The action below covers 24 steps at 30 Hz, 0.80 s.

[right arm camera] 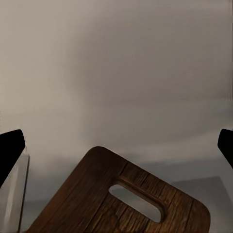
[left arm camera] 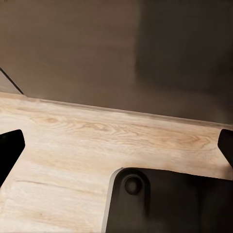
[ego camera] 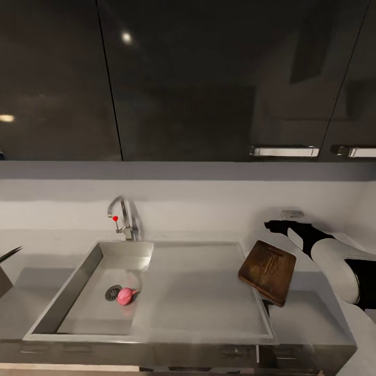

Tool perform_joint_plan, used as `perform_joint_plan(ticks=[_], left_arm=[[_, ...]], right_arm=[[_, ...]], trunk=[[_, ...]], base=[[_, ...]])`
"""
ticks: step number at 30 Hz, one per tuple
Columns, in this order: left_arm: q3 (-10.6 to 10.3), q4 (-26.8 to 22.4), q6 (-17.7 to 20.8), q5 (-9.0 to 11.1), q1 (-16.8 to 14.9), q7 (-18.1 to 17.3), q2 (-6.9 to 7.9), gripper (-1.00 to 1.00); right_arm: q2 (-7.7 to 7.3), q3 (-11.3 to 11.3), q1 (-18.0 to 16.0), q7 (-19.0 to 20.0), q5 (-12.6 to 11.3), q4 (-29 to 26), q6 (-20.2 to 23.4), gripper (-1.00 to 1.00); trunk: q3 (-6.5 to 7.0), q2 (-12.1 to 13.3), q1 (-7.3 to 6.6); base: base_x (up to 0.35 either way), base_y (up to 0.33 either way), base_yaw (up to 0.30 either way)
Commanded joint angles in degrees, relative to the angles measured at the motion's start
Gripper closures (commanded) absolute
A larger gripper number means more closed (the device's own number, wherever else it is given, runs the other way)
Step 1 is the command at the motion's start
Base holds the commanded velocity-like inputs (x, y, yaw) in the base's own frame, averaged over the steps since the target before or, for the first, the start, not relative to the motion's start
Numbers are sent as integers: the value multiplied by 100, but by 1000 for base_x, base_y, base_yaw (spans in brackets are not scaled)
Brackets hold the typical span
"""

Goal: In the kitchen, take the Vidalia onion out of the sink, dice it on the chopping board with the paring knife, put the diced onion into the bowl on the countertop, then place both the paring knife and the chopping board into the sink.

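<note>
No legible text, labels or numbers anywhere; just a red dot on the faucet (ego camera: 123,216).

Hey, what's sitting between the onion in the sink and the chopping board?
Nothing; in the head view only the bare steel drainboard stretches from the Vidalia onion to the chopping board.

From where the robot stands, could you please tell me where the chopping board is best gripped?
Probably the chopping board at its slot handle, coming from the right with the right claw: that end faces the claw, which is open.
</note>
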Motion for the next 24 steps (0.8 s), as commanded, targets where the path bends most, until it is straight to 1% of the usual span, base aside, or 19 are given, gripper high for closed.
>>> perform_joint_plan(ticks=[1, 8, 11, 17, 20, 21, 24], left_arm=[[23, -10, -4, -13, 2, 3, -4, -100], [23, 0, -4, -13, 2, 3, -4, -100], [23, 8, -4, -13, 2, 3, -4, -100], [23, 7, -4, -13, 2, 4, -4, -100], [23, 14, -4, -13, 2, -1, -4, -100], [23, 14, -4, -13, 2, -1, -4, -100], [23, 12, -4, -13, 2, -2, -4, -100]], right_arm=[[-3, 4, -3, 19, -2, -8, 27, -100], [-12, -1, 11, 34, -2, -8, -13, -100], [-53, -2, 14, 36, -2, -8, -9, -100], [-78, -2, 14, 31, 3, -8, 8, -100], [-263, 2, 15, 28, 7, -8, 16, -100], [-299, 1, 15, 30, 7, -8, 18, -100], [-539, 3, 15, 66, 2, -6, 21, -100]], trunk=[[-9, -11, 4], [-9, -11, 4], [-9, -11, 4], [-9, -11, 4], [-9, -11, 4], [-9, -11, 4], [-9, -11, 4]], base=[[54, 24, -3], [12, 5, -1], [0, 0, 0], [0, 0, 0], [0, 0, 0], [0, 0, 0], [0, 0, 0]])
